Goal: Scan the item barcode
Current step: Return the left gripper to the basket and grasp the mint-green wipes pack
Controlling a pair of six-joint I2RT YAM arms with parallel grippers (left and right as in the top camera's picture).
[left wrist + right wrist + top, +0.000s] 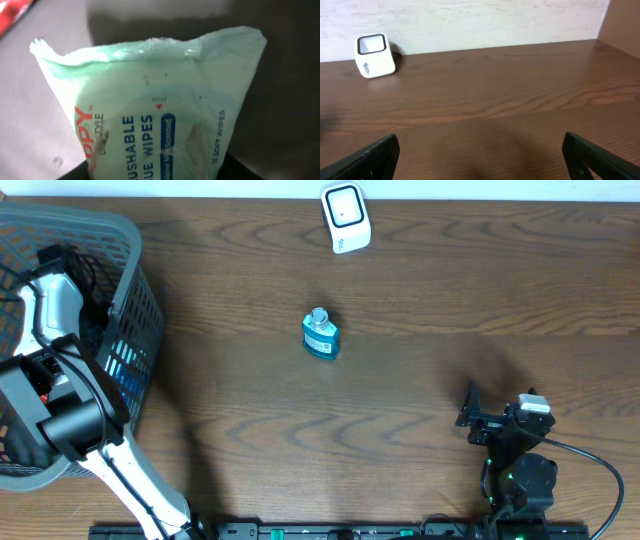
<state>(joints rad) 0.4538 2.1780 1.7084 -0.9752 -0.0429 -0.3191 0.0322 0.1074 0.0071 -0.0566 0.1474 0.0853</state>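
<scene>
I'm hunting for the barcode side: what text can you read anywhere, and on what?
"PPY", red, cut off: wipes pack
"USHABLE", cut off: same pack
"UE WIPES", cut off: same pack
"SOFT WIPES": same pack, right edge
Blue oval print on the pack: too blurred
Logo on the scanner: too small
Label on the bottle: too small
No barcode shows.

Open board in the middle, a tight squeeze inside the basket.
Across the table (450,300) only the blue bottle (320,335) stands mid-board and the white scanner (346,218) sits at the far edge, well apart, with bare wood lanes on either side. Ahead of the right gripper (480,160), jaws spread wide, bare wood runs up to the wall. On the left, the grey basket (140,290) has high walls, the left arm (70,415) fills its mouth, and the wipes pack (150,115) crowds the left wrist view.
</scene>
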